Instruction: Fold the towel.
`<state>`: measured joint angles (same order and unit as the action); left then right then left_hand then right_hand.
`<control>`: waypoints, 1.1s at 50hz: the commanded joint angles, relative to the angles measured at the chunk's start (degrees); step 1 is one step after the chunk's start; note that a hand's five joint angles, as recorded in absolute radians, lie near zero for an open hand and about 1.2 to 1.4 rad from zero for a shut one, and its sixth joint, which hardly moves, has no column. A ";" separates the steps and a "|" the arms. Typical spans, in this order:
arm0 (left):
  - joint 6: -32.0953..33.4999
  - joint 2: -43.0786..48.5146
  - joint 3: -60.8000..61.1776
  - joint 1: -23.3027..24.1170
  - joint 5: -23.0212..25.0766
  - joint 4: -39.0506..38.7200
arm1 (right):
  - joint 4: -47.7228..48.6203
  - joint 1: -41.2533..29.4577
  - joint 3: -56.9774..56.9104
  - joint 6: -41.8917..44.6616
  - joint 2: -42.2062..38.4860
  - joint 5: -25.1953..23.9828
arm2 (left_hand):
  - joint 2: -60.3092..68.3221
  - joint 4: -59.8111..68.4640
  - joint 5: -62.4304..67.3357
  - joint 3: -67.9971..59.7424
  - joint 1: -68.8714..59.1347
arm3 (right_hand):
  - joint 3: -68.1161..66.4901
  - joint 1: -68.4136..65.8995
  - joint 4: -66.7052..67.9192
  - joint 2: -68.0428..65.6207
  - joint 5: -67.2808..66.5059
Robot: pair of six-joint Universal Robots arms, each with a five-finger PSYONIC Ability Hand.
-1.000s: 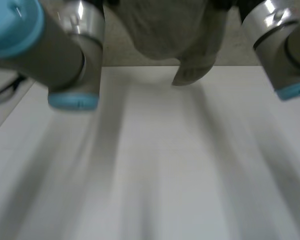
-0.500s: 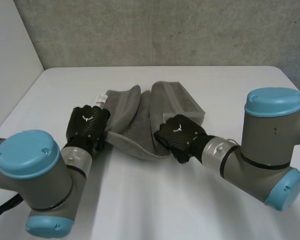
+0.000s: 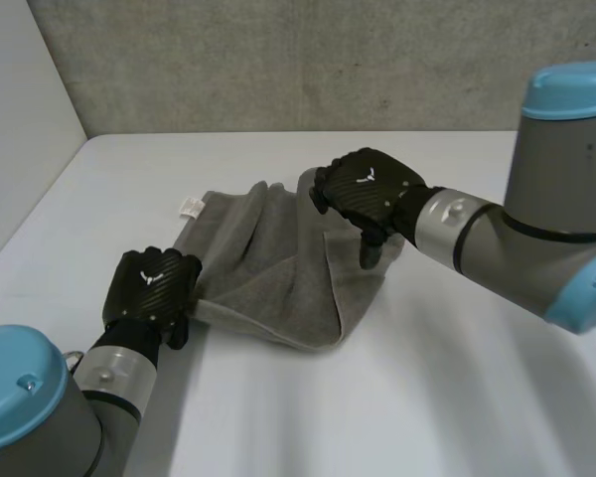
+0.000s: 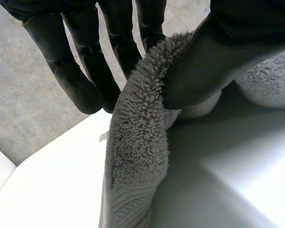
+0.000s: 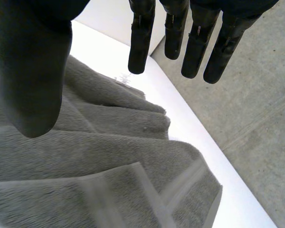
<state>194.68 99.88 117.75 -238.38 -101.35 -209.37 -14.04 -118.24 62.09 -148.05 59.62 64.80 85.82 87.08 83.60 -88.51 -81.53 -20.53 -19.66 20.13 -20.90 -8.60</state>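
left hand [image 3: 151, 288] pinches an edge of the towel [image 3: 278, 268]; right hand [image 3: 366, 187] hangs spread open over it.

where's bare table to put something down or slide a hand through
Bare table: the wide stretch between the towel and the table's near edge, and the far strip between towel and wall. Crowded: the middle, where the left hand pinches the towel's near edge and the open right hand is over its far part.

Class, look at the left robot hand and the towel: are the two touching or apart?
Touching. The left wrist view shows the left robot hand pinching the towel: its fluffy edge is pressed between thumb and fingers.
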 commanded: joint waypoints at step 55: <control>-0.18 -0.57 2.13 -1.74 0.02 -2.01 | -5.65 -2.17 -47.86 10.24 -41.08 9.82 | -10.01 -11.27 -17.79 12.69 5.71 | -59.47 -60.34 59.87 -59.10 -61.40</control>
<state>194.50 99.33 119.83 -240.12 -101.34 -211.38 -19.49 -120.40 13.67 -137.73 17.32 73.99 85.76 86.95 83.60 -86.84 -81.53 -75.76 -69.16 76.11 -75.49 -63.41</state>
